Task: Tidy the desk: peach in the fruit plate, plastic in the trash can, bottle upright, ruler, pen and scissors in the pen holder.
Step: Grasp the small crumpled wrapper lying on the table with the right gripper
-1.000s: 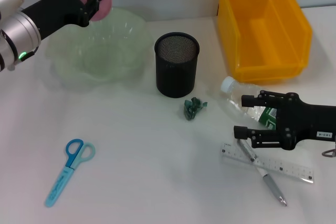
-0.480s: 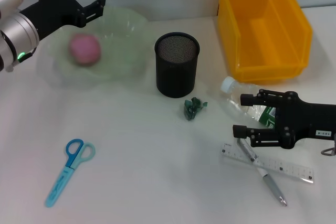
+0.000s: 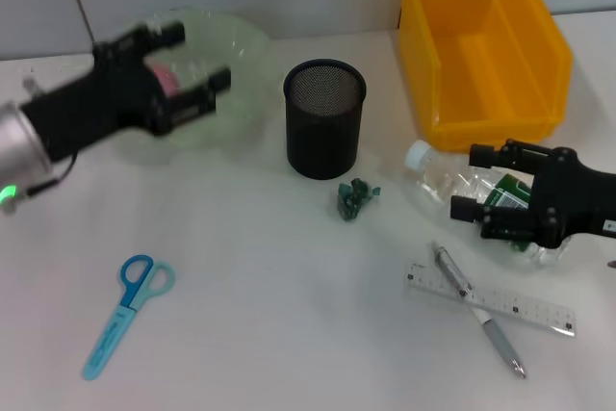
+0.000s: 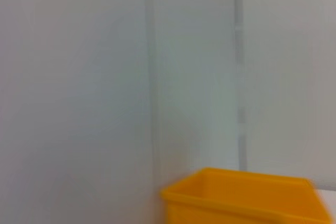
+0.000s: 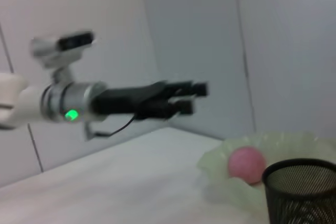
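Peach [image 3: 166, 77] sits in the fruit plate [image 3: 236, 45] at 10 o'clock, my left gripper [image 3: 183, 69] spread empty over it, right gripper [image 3: 491, 185] open above the lying bottle [image 3: 438, 172] at 3 o'clock; plastic [image 3: 355, 197], scissors [image 3: 127, 309], ruler [image 3: 520, 307], pen [image 3: 476, 310] left.

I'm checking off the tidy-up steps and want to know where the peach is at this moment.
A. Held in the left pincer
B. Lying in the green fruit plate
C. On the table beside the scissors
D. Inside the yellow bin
B: the pink peach lies in the green fruit plate, and the left pincer above it is open and holds nothing.
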Available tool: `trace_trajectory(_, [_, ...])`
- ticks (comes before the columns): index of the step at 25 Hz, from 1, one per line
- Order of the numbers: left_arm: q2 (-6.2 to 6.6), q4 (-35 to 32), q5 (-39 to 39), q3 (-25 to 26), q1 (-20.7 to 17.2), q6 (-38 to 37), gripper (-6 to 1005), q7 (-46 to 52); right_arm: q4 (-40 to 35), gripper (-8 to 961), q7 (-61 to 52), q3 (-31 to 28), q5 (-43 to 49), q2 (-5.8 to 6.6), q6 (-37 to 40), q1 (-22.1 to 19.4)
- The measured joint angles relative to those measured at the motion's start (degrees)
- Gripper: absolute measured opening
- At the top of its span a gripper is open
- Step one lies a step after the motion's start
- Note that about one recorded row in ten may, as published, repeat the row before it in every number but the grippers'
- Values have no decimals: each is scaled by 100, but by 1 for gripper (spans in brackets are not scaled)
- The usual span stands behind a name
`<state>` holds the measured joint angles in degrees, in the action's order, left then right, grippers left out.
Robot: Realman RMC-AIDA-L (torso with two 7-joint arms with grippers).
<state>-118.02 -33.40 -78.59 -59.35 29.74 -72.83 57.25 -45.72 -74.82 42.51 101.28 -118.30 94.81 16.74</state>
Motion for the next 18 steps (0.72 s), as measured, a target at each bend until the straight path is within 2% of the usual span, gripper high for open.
trace_trajectory(5, [-4,40,-16,-392,-494,-354,798,87,-50,822,-216,-138,49,-9,7,-21])
trace_trajectory(8, [-29,65,-16,-708,-739,-370,798,-49,-394,822,-797,-136,314,-8,-63,18])
trace_trajectory(13, [-29,135,-16,-1190,-875,-361,798,-134,-1493,822,-2763,89,1404,-57,-333,378])
trace_trajectory(15, [-16,145,-17,-1334,-917,-430,798,-178,-2119,822,-3947,469,1968,-47,-217,696])
trace_trajectory(18, [-13,140,-45,-1384,-934,-485,798,-218,-2522,822,-4602,790,2265,-53,-225,826])
